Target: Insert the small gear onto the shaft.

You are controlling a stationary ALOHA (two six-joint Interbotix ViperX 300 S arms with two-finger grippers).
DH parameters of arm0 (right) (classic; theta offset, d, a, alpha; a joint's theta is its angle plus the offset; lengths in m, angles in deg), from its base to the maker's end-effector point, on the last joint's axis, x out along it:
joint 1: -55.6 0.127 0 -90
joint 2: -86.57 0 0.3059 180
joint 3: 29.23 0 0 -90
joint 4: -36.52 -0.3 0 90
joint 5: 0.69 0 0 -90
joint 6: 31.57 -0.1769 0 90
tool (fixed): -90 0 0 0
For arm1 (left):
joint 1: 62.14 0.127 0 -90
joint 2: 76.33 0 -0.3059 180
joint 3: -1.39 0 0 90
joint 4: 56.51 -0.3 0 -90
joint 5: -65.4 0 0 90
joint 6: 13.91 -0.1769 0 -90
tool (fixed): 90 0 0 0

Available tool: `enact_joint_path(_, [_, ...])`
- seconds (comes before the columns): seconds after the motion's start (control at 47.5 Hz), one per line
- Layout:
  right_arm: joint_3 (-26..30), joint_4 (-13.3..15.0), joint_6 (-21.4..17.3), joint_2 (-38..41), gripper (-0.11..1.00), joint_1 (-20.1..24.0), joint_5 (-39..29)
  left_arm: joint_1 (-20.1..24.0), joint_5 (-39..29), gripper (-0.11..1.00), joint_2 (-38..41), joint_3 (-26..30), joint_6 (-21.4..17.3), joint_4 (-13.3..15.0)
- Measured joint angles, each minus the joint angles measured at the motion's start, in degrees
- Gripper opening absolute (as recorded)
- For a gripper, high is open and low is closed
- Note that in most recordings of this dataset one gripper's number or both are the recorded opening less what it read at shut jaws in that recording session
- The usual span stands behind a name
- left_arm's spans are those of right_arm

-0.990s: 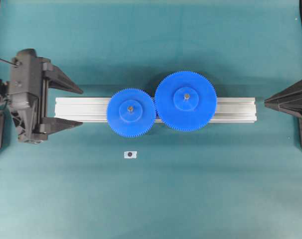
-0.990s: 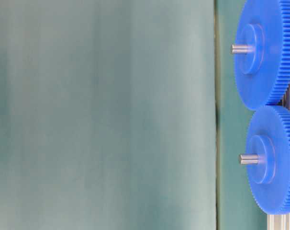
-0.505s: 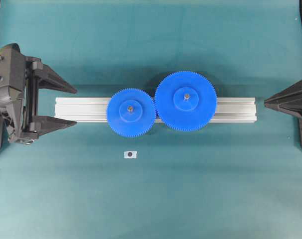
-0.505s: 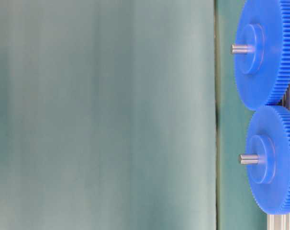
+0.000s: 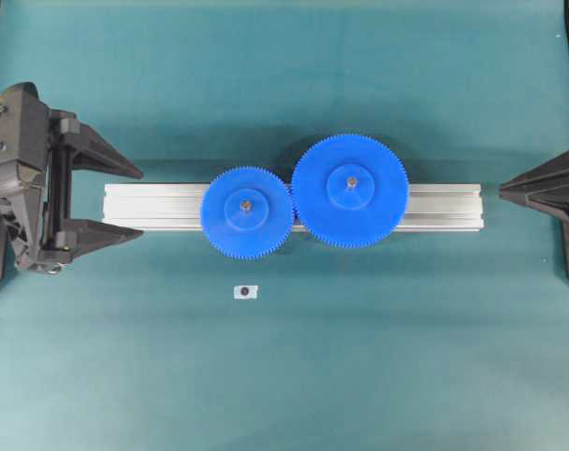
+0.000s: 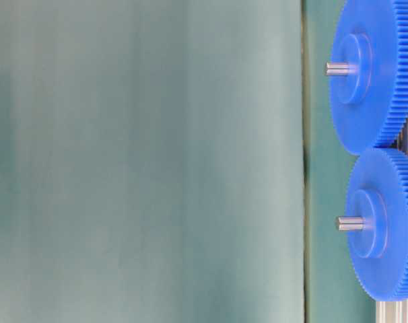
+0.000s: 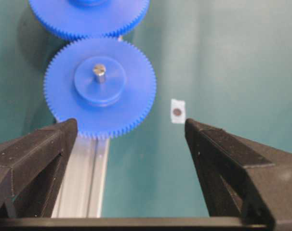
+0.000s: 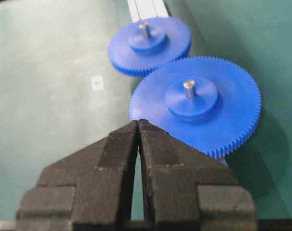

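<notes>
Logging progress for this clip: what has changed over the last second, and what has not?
The left gripper, jaws wide open and empty, drew back toward the left edge of the overhead view, away from the rail. Unchanged: the small gear seated on the shaft, meshed with the large gear; the white tag; the right gripper, shut.

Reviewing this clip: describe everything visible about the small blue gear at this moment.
The small blue plastic gear is a flat toothed disc with fine teeth all round its rim and a raised round hub at its centre. It lies flat on the ribbed silver aluminium rail, already seated on the thin grey metal shaft, whose tip pokes up through the hub. Its teeth meet those of the larger blue gear beside it. No jaws touch it.
</notes>
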Motion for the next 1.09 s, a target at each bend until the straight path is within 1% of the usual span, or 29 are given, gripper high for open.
enact_joint_path(0.611, [0.0,0.0,0.0,0.0,0.11,-0.1,-0.1,0.0,-0.1,0.91,-0.1,-0.4,0.0,0.0])
enact_joint_path(1.095, [-0.1,0.0,0.0,0.0,0.11,-1.5,-0.1,0.1,0.0,0.91,-0.1,-0.6,0.0,0.0])
